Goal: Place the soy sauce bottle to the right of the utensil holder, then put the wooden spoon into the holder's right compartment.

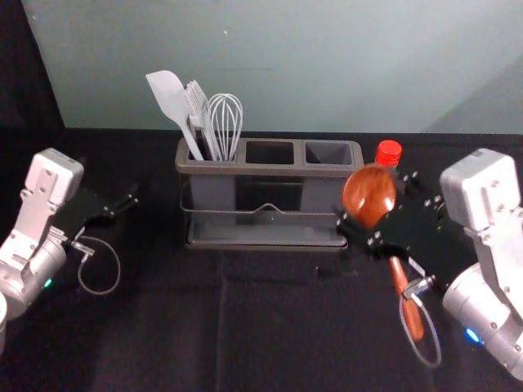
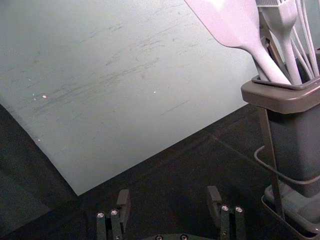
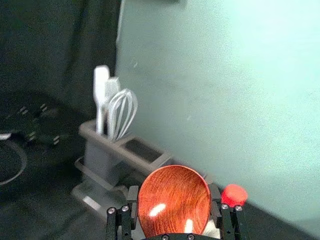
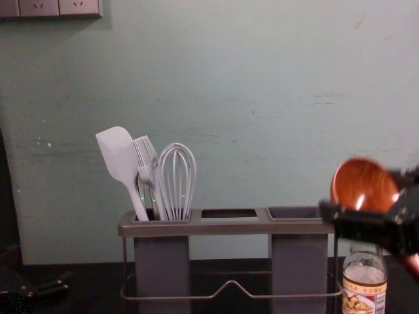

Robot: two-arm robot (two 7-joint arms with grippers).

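One round-bowled, red-brown wooden spoon [image 1: 367, 193] pinched by the right gripper [image 1: 377, 201], over at right; left gripper [image 1: 122, 203] spread at left!

The wooden spoon [image 1: 368, 196] is reddish-brown with streaky grain, the bottle cap [image 1: 389, 153] red, the spatula [image 1: 168, 94] whitish, the holder [image 1: 270, 170] brownish grey.

Pale spatula [image 4: 119, 159] tilted to the left, blade up. Brush [image 4: 148, 167] set close on its right, bristles up. Whisk [image 4: 175, 210] stood just beside the brush, wires up. Black cloth [image 1: 163, 335] creased. Green wall [image 4: 249, 111] scuffed; sockets [image 4: 57, 7] mounted high at left. Dark curtain [image 1: 24, 82] hung at left.
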